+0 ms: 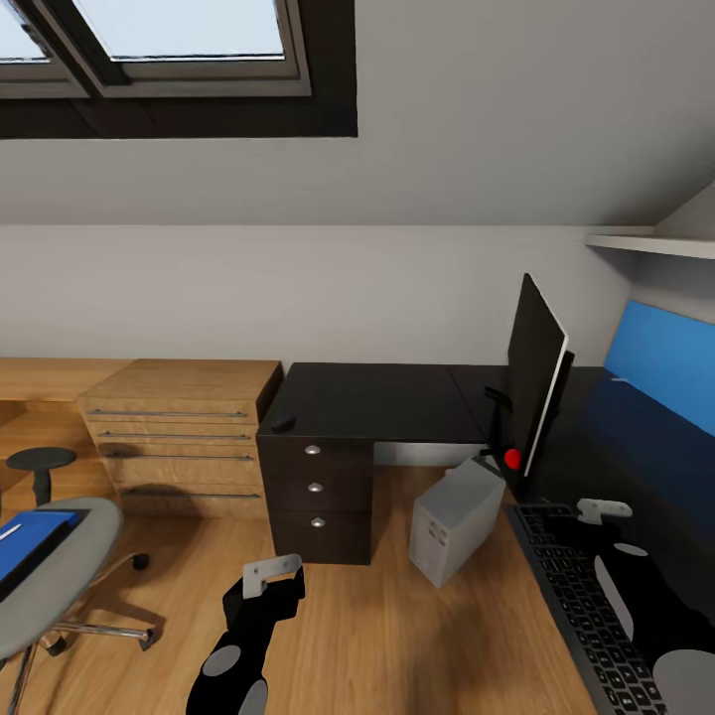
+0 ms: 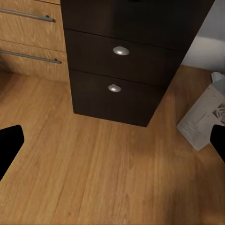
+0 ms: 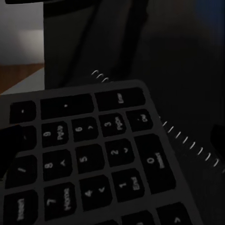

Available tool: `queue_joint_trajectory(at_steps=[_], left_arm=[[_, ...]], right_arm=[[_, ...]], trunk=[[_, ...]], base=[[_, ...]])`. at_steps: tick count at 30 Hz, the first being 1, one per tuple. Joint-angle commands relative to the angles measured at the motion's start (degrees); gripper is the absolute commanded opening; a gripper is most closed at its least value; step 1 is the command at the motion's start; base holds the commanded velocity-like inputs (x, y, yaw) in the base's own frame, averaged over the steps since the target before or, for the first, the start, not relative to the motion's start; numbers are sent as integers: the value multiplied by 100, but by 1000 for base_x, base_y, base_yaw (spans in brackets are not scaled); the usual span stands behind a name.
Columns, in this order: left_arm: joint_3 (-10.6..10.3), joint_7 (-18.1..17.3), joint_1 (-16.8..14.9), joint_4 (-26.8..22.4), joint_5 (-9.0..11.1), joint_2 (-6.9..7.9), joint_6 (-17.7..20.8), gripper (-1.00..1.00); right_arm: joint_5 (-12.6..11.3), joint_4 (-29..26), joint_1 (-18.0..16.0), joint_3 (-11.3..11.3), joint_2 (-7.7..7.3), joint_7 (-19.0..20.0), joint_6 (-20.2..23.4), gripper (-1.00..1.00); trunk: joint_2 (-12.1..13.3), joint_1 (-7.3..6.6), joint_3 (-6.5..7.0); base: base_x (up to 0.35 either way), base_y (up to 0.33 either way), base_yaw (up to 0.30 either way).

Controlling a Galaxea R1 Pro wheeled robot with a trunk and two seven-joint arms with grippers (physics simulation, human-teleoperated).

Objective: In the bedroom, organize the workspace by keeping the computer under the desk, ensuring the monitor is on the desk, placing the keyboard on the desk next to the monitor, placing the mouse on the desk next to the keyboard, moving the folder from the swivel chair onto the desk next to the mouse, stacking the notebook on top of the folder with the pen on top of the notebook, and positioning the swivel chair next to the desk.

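The monitor stands edge-on on the black desk, with the keyboard lying in front of it. My right gripper hovers open just above the keyboard's number keys. A small black mouse sits on the desk's left corner. On the floor by the desk leans the pale computer. At far left, the swivel chair carries the blue folder; a thin pale pen-like line crosses it. I cannot make out the notebook. My left gripper hangs open over the floor.
Light oak drawers stand against the wall left of the desk's dark drawer unit. A round black armrest is on the chair. A blue back panel runs along the desk's right side. Wood floor lies between chair and desk.
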Motion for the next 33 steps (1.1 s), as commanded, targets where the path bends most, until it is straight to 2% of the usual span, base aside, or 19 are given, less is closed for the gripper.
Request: queue_joint_trajectory(at_steps=[1, 18, 33], left_arm=[[-9, 48, -5, -7, 53, 1, 15, 100], [-15, 48, -5, -58, 74, -27, 7, 100], [-18, 48, -5, -60, 75, -33, 4, 100]], right_arm=[[11, -9, -3, -19, 1, 37, 31, 100], [27, 16, -3, -5, 2, 16, 32, 100], [28, 17, -3, -11, -3, 10, 32, 100]], trunk=[[-4, 0, -6], [-4, 0, -6], [-605, 329, -276]], base=[[0, -29, 0], [0, -6, 0], [0, 0, 0]])
